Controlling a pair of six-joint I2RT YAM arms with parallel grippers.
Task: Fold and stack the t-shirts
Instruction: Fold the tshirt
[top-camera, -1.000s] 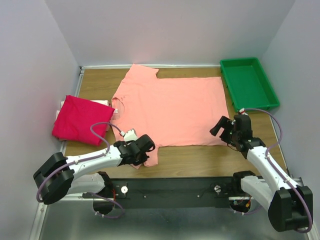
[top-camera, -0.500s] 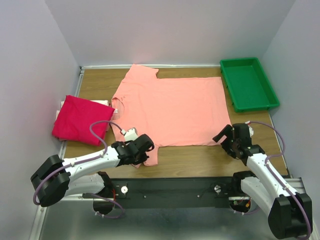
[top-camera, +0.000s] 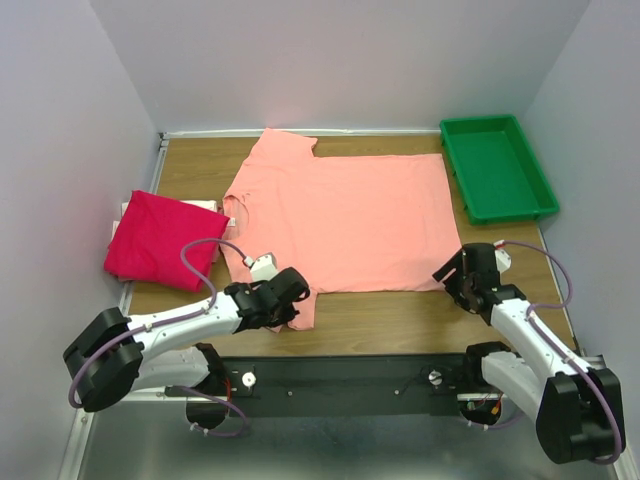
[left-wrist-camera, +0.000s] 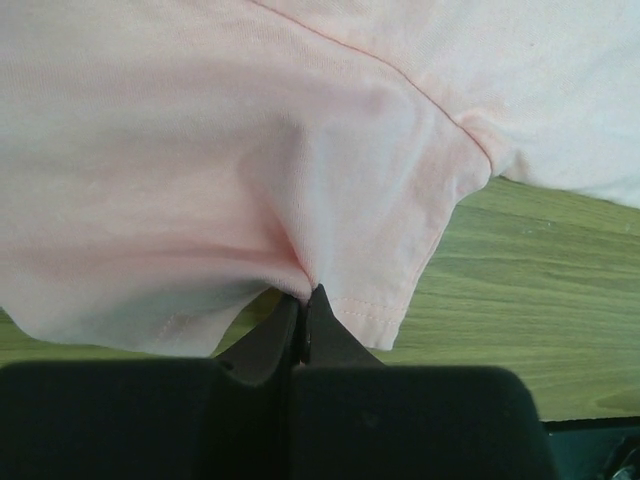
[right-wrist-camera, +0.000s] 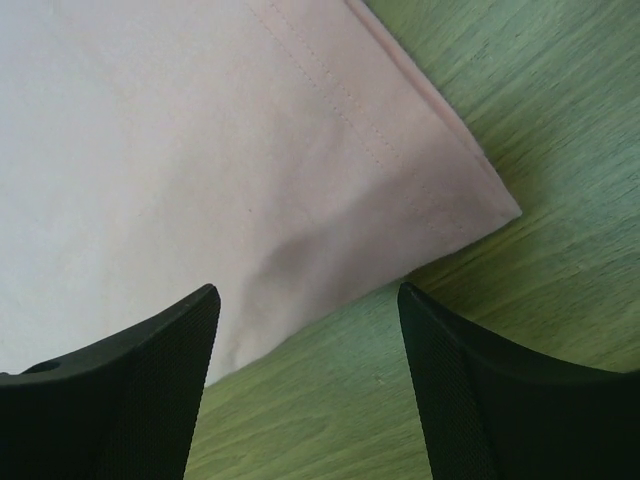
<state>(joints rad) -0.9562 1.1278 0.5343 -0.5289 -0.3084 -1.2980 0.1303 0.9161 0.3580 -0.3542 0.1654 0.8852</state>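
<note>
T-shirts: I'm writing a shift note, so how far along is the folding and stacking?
Done: the red shirt lies folded at the left. In hand: the left gripper is shut on the pink shirt at its near sleeve; the right gripper is open at the near hem corner. Left: the pink shirt lies spread flat, unfolded, and is not yet stacked.

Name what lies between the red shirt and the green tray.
The salmon t-shirt, spread flat, lies between the red shirt and the green tray, seen in the top view.
</note>
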